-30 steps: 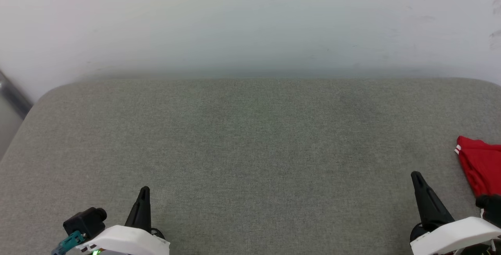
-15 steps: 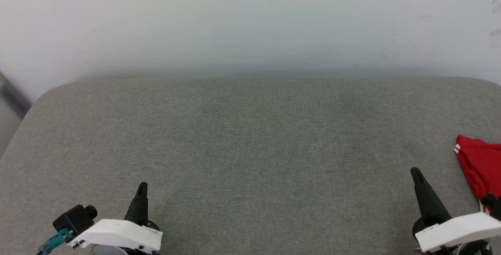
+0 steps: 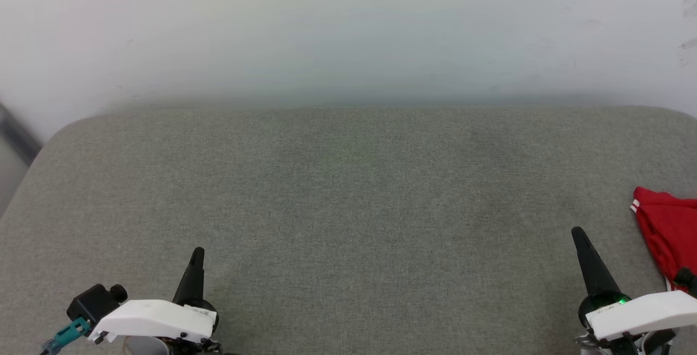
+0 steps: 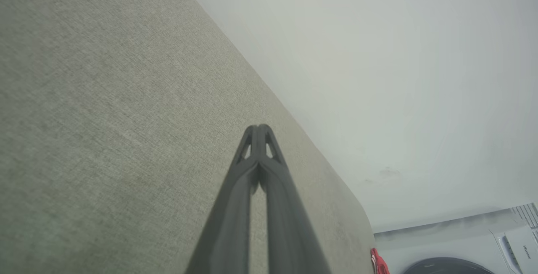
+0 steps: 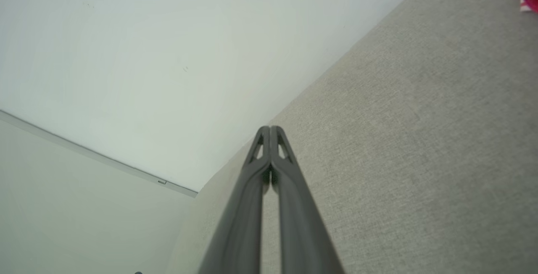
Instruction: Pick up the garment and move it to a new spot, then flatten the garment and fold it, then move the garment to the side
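Pointing forward over grey woven pad (image 3: 348, 197), left gripper (image 3: 197, 253) and right gripper (image 3: 577, 234) pinched together, empty; soft red garment (image 3: 667, 232) crumpled near right gripper.

I see a grey woven pad (image 3: 348, 191) spread before me; on it, at three o'clock, lies the red garment (image 3: 667, 230).

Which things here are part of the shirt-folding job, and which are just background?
Job:
- garment: red, at the head view's right edge
- left gripper: shut, empty
- right gripper: shut, empty, the one nearer the garment

Background:
- grey padded surface under it all
- white wall
- white appliance, likely a washing machine, at the corner of the left wrist view
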